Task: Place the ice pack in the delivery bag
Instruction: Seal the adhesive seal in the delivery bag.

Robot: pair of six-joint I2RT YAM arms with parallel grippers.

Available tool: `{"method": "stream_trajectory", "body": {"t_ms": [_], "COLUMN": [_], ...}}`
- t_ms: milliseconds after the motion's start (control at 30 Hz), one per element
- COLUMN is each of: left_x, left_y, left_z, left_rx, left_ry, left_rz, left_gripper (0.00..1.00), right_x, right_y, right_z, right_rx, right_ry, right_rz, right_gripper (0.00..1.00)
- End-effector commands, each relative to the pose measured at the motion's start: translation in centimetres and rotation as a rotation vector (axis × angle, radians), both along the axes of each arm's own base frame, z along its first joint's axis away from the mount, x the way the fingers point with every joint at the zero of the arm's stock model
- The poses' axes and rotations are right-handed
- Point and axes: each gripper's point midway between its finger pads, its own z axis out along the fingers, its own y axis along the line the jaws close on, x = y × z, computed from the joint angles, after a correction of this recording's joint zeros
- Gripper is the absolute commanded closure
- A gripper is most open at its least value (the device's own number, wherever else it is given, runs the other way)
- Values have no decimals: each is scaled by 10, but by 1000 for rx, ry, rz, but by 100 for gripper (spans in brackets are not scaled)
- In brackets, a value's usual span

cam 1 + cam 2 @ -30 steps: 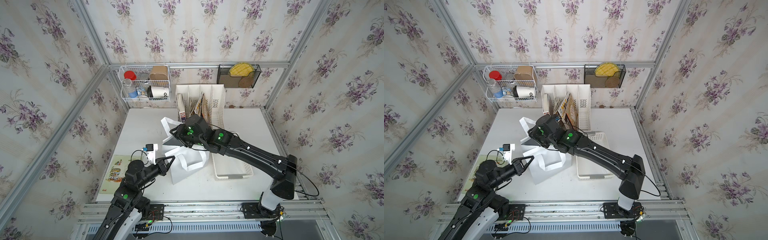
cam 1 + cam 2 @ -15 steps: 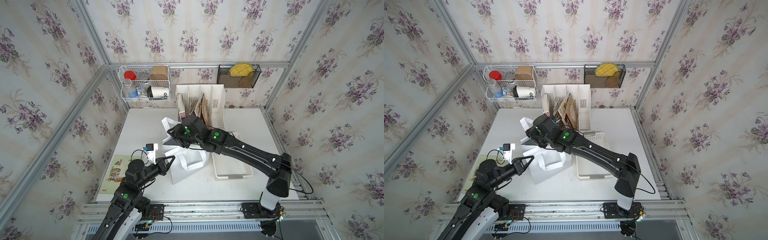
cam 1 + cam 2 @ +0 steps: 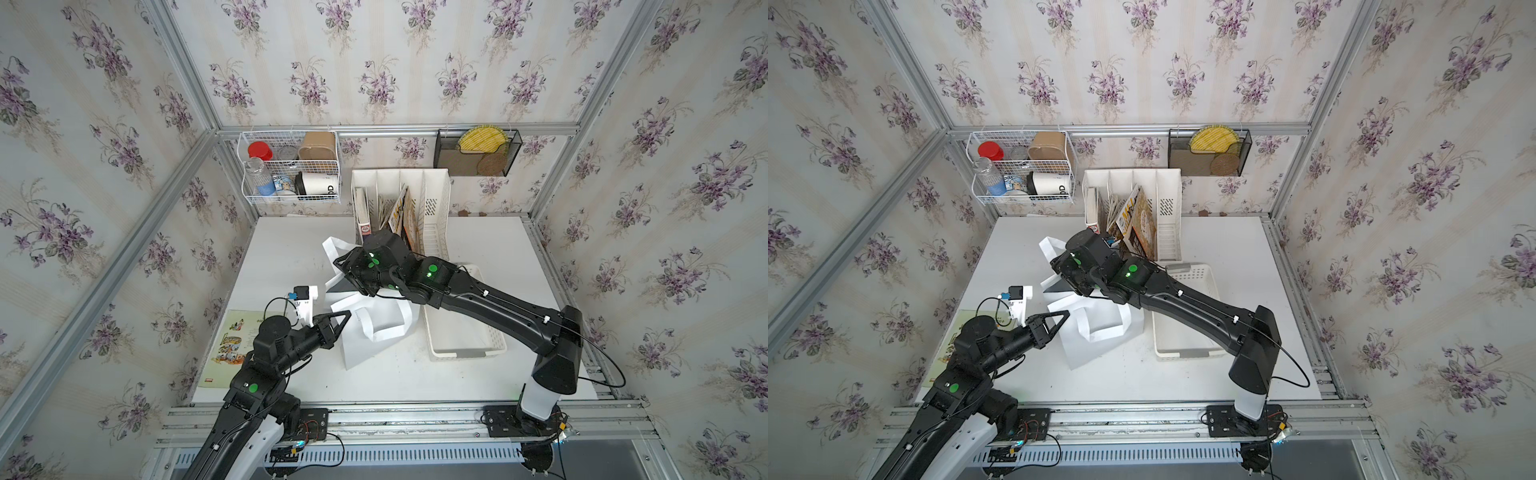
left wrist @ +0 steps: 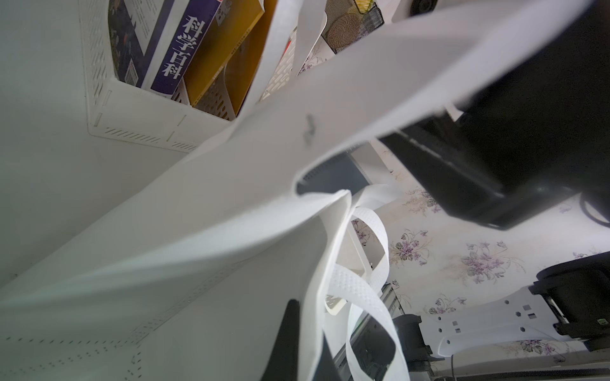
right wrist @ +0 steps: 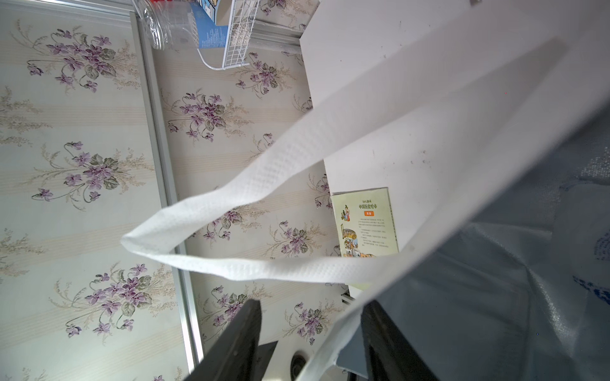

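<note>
You see the bag (image 3: 374, 332) in the middle of the table (image 3: 478, 382) in both top views. The basket (image 3: 465, 343) lies just right of it. The file rack (image 3: 434, 195) stands behind both, by the back wall. The booklet (image 3: 230, 345) lies at the table's left edge. The left gripper (image 3: 345, 316) is at the bag's left side. In the right wrist view the right gripper (image 5: 310, 316) has one finger in the bag and one outside. What looks like the ice pack (image 5: 584, 231) lies inside.

a lab test booth: aluminium frame (image 3: 395, 128), floral wallpaper panels (image 3: 374, 62).
</note>
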Motion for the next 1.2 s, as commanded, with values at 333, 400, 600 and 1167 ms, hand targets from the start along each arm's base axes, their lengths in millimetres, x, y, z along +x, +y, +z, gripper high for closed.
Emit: {"method": "stream_trajectory", "body": {"t_ms": [333,400,600,1167], "left_x": [-6,-6,-5,-4], "left_y": [4,4,5,11], "left_z": [9,8,8,11], "left_rx": [0,0,-3,62], "left_ry": [-41,-39,-37,-87], "left_rz": [4,3,14,36], "left_gripper": [98,98,98,67], "right_x": [2,2,-2,-2], "right_y": [0,-1,-5,-7], "right_z": [0,-2,-6,-1], "right_rx": [14,12,17,20], "right_ry": [24,31,41,4], "right_rz": [-27,-29,-31,-17], "right_gripper": [49,51,63,100]}}
